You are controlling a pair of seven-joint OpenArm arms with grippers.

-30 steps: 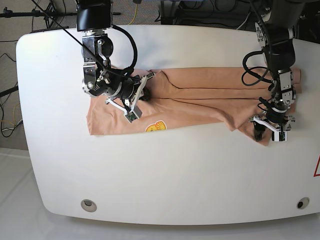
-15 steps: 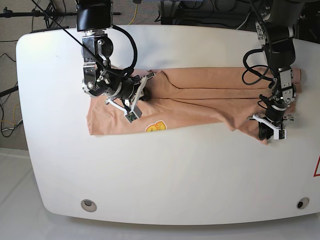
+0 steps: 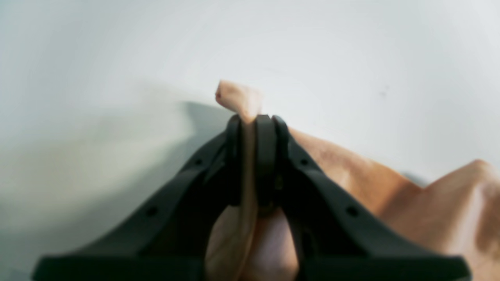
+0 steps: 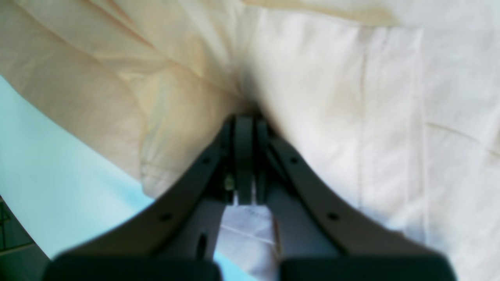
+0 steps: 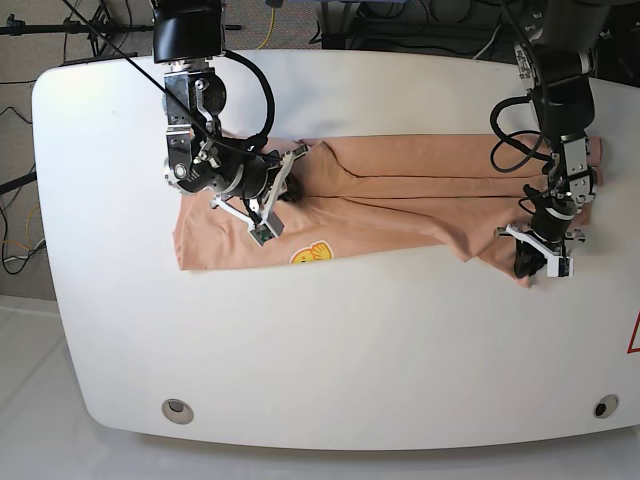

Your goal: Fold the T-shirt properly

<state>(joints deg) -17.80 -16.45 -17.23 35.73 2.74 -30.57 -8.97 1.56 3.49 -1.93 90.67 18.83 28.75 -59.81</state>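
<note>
Left wrist view: the left gripper [image 3: 252, 119] is clamped on a pinch of the T-shirt [image 3: 351, 171], cloth poking out at 12 o'clock over the white table [image 3: 117, 58].

Right wrist view: the right gripper [image 4: 245, 119] is pressed together, nipping the fabric.

Base view: the shirt lies half-folded across the table's middle, smiley print [image 5: 311, 254] toward 7 o'clock.

The T-shirt [image 5: 400, 190] is plain salmon pink, with a small yellow print [image 5: 311, 254] near its front edge. It lies on a white tabletop [image 5: 330, 350]. Both grippers, the left gripper [image 3: 252, 121] and the right gripper [image 4: 245, 117], are black.
</note>
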